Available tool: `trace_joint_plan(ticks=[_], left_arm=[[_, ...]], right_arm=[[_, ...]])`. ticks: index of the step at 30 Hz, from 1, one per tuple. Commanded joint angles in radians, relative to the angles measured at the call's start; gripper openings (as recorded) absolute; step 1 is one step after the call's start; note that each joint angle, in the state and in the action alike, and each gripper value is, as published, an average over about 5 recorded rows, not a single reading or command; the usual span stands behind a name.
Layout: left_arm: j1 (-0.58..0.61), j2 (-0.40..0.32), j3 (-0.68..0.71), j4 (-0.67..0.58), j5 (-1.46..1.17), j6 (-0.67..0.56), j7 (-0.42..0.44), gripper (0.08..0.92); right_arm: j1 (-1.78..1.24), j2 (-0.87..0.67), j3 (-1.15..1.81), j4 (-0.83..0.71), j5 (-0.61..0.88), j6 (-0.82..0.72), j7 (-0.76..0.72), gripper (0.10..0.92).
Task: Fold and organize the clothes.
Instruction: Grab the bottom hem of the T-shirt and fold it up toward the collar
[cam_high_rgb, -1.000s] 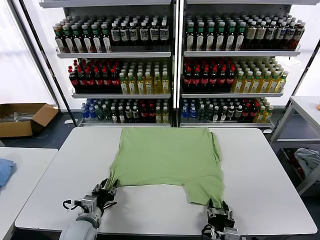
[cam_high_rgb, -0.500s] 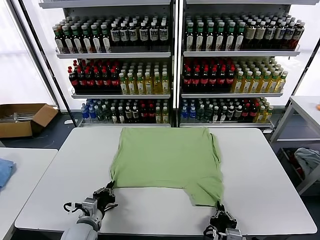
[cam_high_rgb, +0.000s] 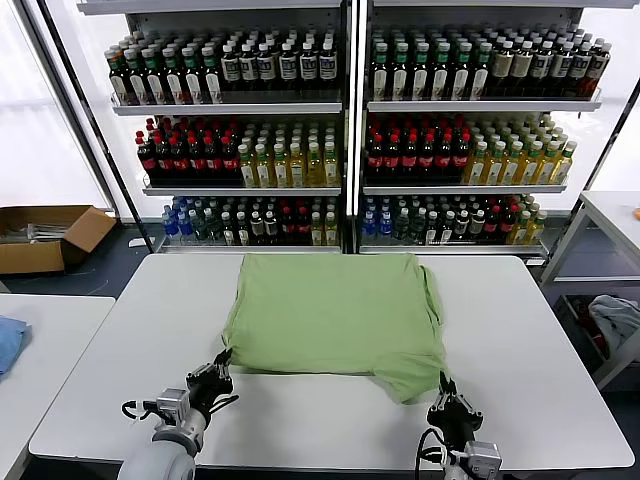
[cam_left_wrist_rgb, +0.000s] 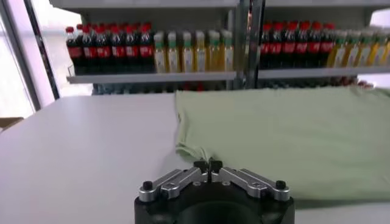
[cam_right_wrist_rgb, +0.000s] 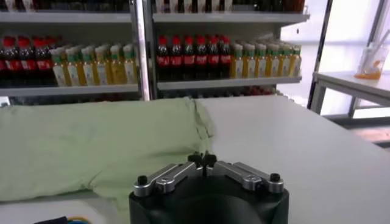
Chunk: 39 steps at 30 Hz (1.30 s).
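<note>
Light green polo shirt (cam_high_rgb: 335, 315) spread across the far half of the white table (cam_high_rgb: 120, 385), near edge lifted off it, graphic side not visible, plain green fabric up. Far hem straight along the table's 12 o'clock edge; near edge uneven, with a bunched lobe hanging toward 5 o'clock from the shirt's centre. Small fold of sleeve at the 3 o'clock side.

Left gripper (cam_high_rgb: 222, 362) low over the table at 7 o'clock from the shirt's centre, jaws pinched together on the shirt's near-left corner. In the left wrist view, fingertips (cam_left_wrist_rgb: 208, 165) meeting with a thin ridge of green cloth caught between them, the shirt (cam_left_wrist_rgb: 286, 137) spreading away beyond.

Right gripper (cam_high_rgb: 446, 392) at 5 o'clock, jaws likewise closed tight, tips at the edge of the bunched near-right lobe. In the right wrist view, fingertips (cam_right_wrist_rgb: 204, 159) together against the green fabric (cam_right_wrist_rgb: 97, 143); whether cloth actually sits between the tips cannot be told.

Both wrists low near the table's 6 o'clock edge, cables trailing off the left one.

Beyond the table at 12 o'clock, shelving (cam_high_rgb: 345, 105) stocked with rows of bottles. Cardboard box (cam_high_rgb: 45, 235) on the floor at 10 o'clock. Blue cloth (cam_high_rgb: 8, 340) on a neighbouring table at 9 o'clock; pale grey-white cloth (cam_high_rgb: 615, 320) on a low rack at 3 o'clock.
</note>
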Motion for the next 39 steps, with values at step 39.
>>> trace_joint_plan(ticks=[39], left_arm=[[-0.589,0.028,0.155,0.566,-0.136,0.032,-0.085,0.226]], right_arm=[[0.807,0.065,-0.115,-0.778,0.097,-0.135,-0.069,0.33]])
